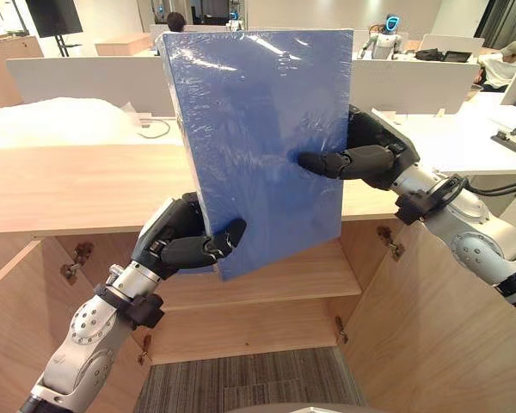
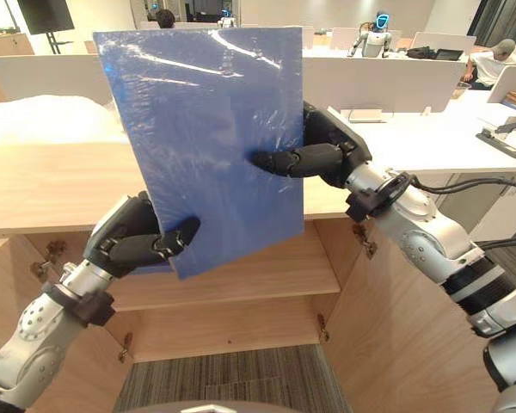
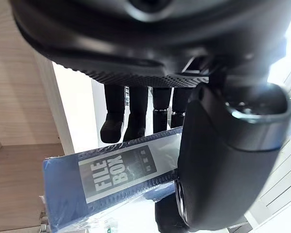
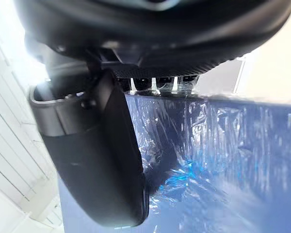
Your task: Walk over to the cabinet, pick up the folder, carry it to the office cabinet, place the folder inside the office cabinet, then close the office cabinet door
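Observation:
A blue plastic-wrapped folder [image 1: 258, 142] stands upright and slightly tilted in the air above the open wooden office cabinet [image 1: 267, 275]. My left hand [image 1: 185, 241] grips its lower left corner, thumb across the front face and fingers behind. My right hand [image 1: 361, 159] clamps the right edge at mid height, thumb lying on the front. In the left wrist view the folder's labelled spine [image 3: 119, 174] shows between thumb and fingers [image 3: 136, 114]. The right wrist view shows the thumb [image 4: 102, 160] pressed on the shiny wrap [image 4: 223, 165].
The cabinet's top [image 1: 77, 185] runs across below the folder, with a shelf [image 1: 284, 280] inside. Both cabinet doors [image 1: 430, 335] stand swung open toward me. White desks [image 1: 464, 138], a stapler [image 2: 499, 139] and a seated person [image 1: 503, 64] lie behind. Grey carpet [image 1: 249, 379] shows below.

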Available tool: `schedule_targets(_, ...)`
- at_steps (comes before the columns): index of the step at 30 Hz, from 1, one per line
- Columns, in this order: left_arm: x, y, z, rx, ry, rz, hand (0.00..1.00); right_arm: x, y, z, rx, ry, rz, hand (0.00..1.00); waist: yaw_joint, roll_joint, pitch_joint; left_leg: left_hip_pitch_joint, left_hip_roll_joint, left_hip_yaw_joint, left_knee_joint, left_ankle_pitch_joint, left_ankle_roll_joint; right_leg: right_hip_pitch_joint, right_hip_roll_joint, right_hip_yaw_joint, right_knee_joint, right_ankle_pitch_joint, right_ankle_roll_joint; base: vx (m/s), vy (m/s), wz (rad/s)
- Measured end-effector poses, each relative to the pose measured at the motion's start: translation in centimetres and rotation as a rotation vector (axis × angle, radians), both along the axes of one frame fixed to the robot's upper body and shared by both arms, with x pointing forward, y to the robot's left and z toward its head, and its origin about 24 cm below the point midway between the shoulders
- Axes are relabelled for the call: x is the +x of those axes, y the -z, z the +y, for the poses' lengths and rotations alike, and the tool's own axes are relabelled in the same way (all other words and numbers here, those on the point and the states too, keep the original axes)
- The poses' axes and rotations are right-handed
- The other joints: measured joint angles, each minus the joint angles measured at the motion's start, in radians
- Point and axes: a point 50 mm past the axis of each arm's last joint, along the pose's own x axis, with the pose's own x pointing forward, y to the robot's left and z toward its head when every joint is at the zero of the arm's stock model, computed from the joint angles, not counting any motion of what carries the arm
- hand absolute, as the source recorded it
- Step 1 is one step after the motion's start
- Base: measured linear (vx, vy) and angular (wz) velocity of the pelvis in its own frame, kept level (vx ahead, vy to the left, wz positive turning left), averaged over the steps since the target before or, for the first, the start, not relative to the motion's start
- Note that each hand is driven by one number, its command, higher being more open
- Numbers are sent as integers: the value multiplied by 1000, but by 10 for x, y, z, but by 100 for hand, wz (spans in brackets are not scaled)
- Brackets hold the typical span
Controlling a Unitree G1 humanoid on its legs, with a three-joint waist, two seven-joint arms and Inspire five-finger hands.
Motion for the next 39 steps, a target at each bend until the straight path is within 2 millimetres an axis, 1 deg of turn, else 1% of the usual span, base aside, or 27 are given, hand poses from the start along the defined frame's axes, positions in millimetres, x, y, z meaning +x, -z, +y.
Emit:
schedule_targets(5, 1, 10, -2, -15, 21, 32, 0, -1, 0, -2, 23, -30, 27, 0, -2, -6, 3, -1, 0, 0, 0, 0, 0, -1, 0, 0, 1, 0, 0, 0, 0, 0)
schedule_targets(6, 0, 14, -4, -12, 38, 42, 100, -2, 2, -3, 15, -33, 33, 0, -2, -9, 4, -2, 0, 0, 0, 1, 0, -3, 0, 0, 1, 0, 0, 0, 0, 0)
schedule_targets(7, 1, 18, -3, -9, 42, 53, 100, -2, 3, -3, 7, -35, 39, 0, -1, -10, 4, -2, 0, 0, 0, 1, 0, -3, 0, 0, 2, 0, 0, 0, 0, 0)
schedule_targets(10, -1, 46, -4, 23, 117, 175, 100, -5, 11, 4, -63, -81, 53, 0, -3, -15, 1, -4, 0, 1, 0, 1, 0, -7, 0, 1, 3, 0, 0, 0, 0, -1)
schedule_targets(12, -9, 83, -11, 110, 221, 339, 100, -14, 19, 20, -191, -173, 30, 0, -6, -19, 0, -14, 0, 5, 0, 2, 0, -21, 0, 5, 9, 0, 0, -14, 1, -5)
schedule_targets(13, -12, 93, -12, 138, 239, 384, 100, -17, 22, 26, -220, -204, 25, 0, -8, -21, 0, -17, 2, 5, 0, 2, 0, -23, 1, 4, 7, 0, 0, -22, 0, -5)
schedule_targets(15, -31, 137, -10, 220, 269, 582, 100, -29, 29, 50, -309, -331, -38, 0, -26, -32, 4, -20, 5, 9, 0, 1, 0, -29, 3, 7, 6, 1, -1, -12, -2, -6)
schedule_targets(16, -36, 148, -9, 229, 259, 629, 100, -31, 29, 55, -315, -356, -54, 0, -28, -35, 5, -20, 6, 13, 0, 1, 0, -32, 3, 11, 7, 1, -2, -8, 0, -11)
schedule_targets(17, -44, 168, -7, 242, 219, 711, 100, -36, 29, 63, -295, -397, -71, 0, -29, -39, 8, -20, 6, 17, 0, 1, -1, -35, 4, 15, 9, 1, -2, -6, 3, -11)
schedule_targets(18, -48, 178, -5, 253, 186, 753, 100, -40, 29, 67, -269, -417, -78, 0, -29, -42, 8, -19, 7, 20, 0, 0, -1, -37, 5, 16, 12, 2, -2, -17, 3, -22)
schedule_targets(20, -65, 206, 8, 372, 70, 866, 100, -50, 23, 90, -207, -458, -198, 0, -26, -46, 7, -16, 18, 56, 0, -3, -5, -73, 18, 41, 50, 2, -2, -26, -3, -43)
schedule_targets(21, -70, 211, 10, 402, 45, 883, 100, -52, 20, 96, -209, -459, -241, 0, -26, -46, 8, -12, 19, 66, 0, -3, -6, -80, 20, 43, 61, 2, -2, -32, -8, -49)
schedule_targets(23, -87, 227, 12, 425, -47, 948, 100, -55, 13, 105, -257, -423, -380, 0, -25, -39, 23, 20, 22, 91, 0, -10, -6, -89, 24, 36, 109, 1, -2, -57, -1, -40)
schedule_targets(24, -100, 237, 14, 412, -129, 1002, 100, -58, 10, 107, -355, -349, -537, 0, -22, -30, 34, 40, 22, 107, 0, -25, -15, -91, 22, 10, 131, 1, -2, -86, 6, -34)
schedule_targets(26, -118, 249, 22, 394, -252, 1087, 100, -61, 12, 110, -457, -282, -681, 0, -15, -35, 36, 53, 19, 117, 0, -34, -13, -94, 7, -28, 133, -5, -10, -91, -1, -35)
schedule_targets(27, -123, 253, 25, 388, -300, 1116, 100, -62, 15, 110, -478, -262, -713, 0, -12, -38, 36, 54, 16, 117, 1, -35, -13, -93, 0, -39, 133, -8, -12, -85, -10, -21)
schedule_targets(29, -143, 264, 38, 351, -513, 1220, 100, -66, 36, 111, -522, -242, -716, 0, -12, -39, 37, 59, 12, 106, 3, -34, -13, -91, -6, -51, 137, -10, -12, -81, -9, -1)
schedule_targets(30, -160, 268, 47, 337, -661, 1286, 100, -67, 60, 116, -593, -277, -678, 0, -13, -37, 37, 62, 8, 82, 4, -34, -14, -89, -10, -63, 142, -16, -14, -63, -13, 8)
schedule_targets(31, -166, 269, 50, 350, -705, 1309, 100, -68, 72, 118, -637, -300, -658, 0, -12, -37, 37, 63, 7, 74, 5, -33, -15, -86, -12, -71, 143, -17, -14, -45, -19, 17)
schedule_targets(32, -174, 270, 54, 372, -759, 1336, 100, -68, 91, 119, -706, -340, -617, 0, -5, -37, 37, 63, 8, 63, 4, -30, -20, -84, -12, -80, 143, -23, -14, -34, -28, 15)
schedule_targets(33, -182, 270, 58, 400, -814, 1364, 100, -69, 116, 118, -796, -403, -546, 0, 8, -38, 39, 63, 10, 60, 4, -26, -26, -84, -11, -91, 142, -25, -17, -25, -23, 12)
schedule_targets(34, -186, 270, 60, 397, -846, 1378, 100, -70, 129, 116, -835, -434, -500, 0, 17, -38, 42, 62, 12, 58, 4, -25, -27, -84, -12, -99, 142, -26, -18, -25, -26, 9)
schedule_targets(35, -193, 271, 61, 381, -906, 1400, 100, -71, 151, 110, -892, -467, -408, 0, 35, -39, 46, 58, 14, 51, 4, -23, -29, -84, -13, -110, 140, -26, -18, -11, -18, 13)
schedule_targets(36, -199, 271, 61, 357, -956, 1421, 100, -70, 169, 104, -937, -467, -326, 0, 44, -38, 49, 53, 16, 41, 4, -22, -29, -84, -12, -121, 135, -25, -18, -9, -26, 15)
schedule_targets(37, -203, 272, 60, 341, -978, 1432, 100, -68, 178, 101, -963, -458, -294, 0, 44, -37, 51, 50, 17, 37, 4, -21, -30, -83, -12, -127, 132, -25, -18, 1, -19, 10)
schedule_targets(38, -209, 273, 56, 317, -1003, 1460, 100, -63, 193, 98, -1002, -430, -226, 0, 45, -29, 60, 48, 18, 34, 8, -21, -29, -81, -13, -141, 125, -17, -14, 5, -10, 5)
schedule_targets(39, -211, 274, 54, 306, -1008, 1475, 100, -59, 201, 95, -1026, -407, -188, 0, 47, -23, 66, 48, 18, 31, 11, -18, -24, -75, -12, -149, 116, -11, -18, 11, -12, 14)
